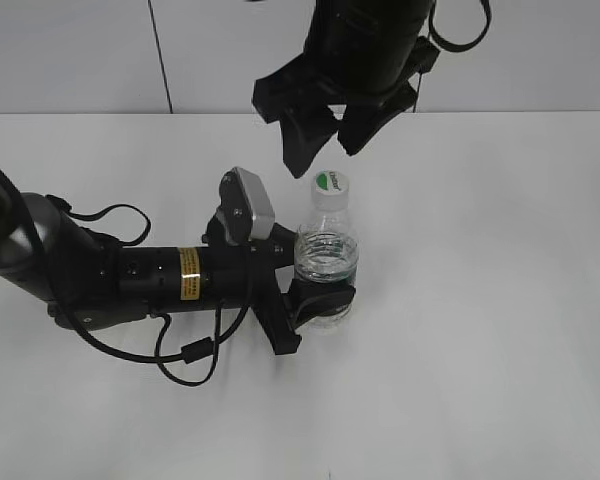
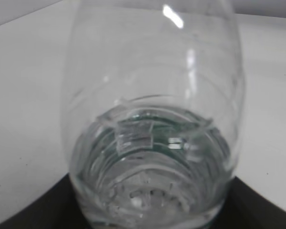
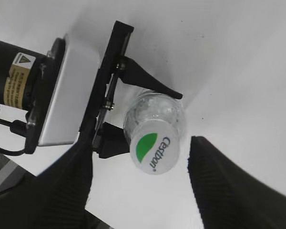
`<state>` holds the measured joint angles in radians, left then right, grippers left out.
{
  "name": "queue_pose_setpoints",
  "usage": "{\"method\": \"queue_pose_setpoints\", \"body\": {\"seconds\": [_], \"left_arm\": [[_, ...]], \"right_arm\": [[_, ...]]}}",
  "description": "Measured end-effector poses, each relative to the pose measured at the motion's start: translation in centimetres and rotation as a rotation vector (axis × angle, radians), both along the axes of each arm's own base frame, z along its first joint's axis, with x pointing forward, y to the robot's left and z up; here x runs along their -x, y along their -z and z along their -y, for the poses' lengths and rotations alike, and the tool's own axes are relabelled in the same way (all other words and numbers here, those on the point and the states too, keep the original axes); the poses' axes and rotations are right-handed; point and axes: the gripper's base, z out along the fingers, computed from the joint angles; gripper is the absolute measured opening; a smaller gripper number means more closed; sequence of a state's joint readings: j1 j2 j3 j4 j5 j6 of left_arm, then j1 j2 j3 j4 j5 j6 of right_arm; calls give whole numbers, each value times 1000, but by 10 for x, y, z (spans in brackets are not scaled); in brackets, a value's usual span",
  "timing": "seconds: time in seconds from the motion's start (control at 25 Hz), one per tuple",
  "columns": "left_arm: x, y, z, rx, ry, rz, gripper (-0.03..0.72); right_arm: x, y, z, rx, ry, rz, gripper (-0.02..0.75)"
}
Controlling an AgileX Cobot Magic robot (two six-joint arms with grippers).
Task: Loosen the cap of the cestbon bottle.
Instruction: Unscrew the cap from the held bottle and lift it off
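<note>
White table (image 1: 500,300) is the biggest thing, and the cestbon bottle (image 1: 327,262) stands up straight on it, near the middle. All the other places are told from this bottle.

2 black arms work around the bottle. The left gripper (image 1: 315,275) comes in from the bottle's left side. Its jaws are closed around the low part of the bottle and hold it tight, 1 jaw on the far side and 1 on the near side. In the left wrist view the clear bottle fills almost the whole picture, with water in the bottom, so it sits right between the jaws.

The right gripper (image 1: 330,135) hangs just above the bottle. Its 2 fingers (image 3: 229,186) are spread apart, 1 on each side of the top of the bottle. They hold nothing and do not touch the bottle yet.

The cap (image 3: 155,148) is the smallest thing. It is white with a green leaf mark, and it sits on top of the bottle's neck. It looks screwed on.

So 1 part looks done: the bottle is held so it will not spin. The rest is left, I think. The right gripper needs to come down over the cap, squeeze it, and turn it until it is loose.
</note>
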<state>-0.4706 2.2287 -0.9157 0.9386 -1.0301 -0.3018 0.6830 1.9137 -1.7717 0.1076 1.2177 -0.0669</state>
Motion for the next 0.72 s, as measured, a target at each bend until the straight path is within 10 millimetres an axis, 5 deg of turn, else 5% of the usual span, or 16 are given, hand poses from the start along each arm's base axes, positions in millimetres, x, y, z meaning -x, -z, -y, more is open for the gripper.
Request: {"method": "queue_pose_setpoints", "body": {"seconds": [0.72], "left_arm": [[0, 0, 0, -5, -2, -1, 410]], "right_arm": [[-8, 23, -4, 57, 30, -30, 438]]}}
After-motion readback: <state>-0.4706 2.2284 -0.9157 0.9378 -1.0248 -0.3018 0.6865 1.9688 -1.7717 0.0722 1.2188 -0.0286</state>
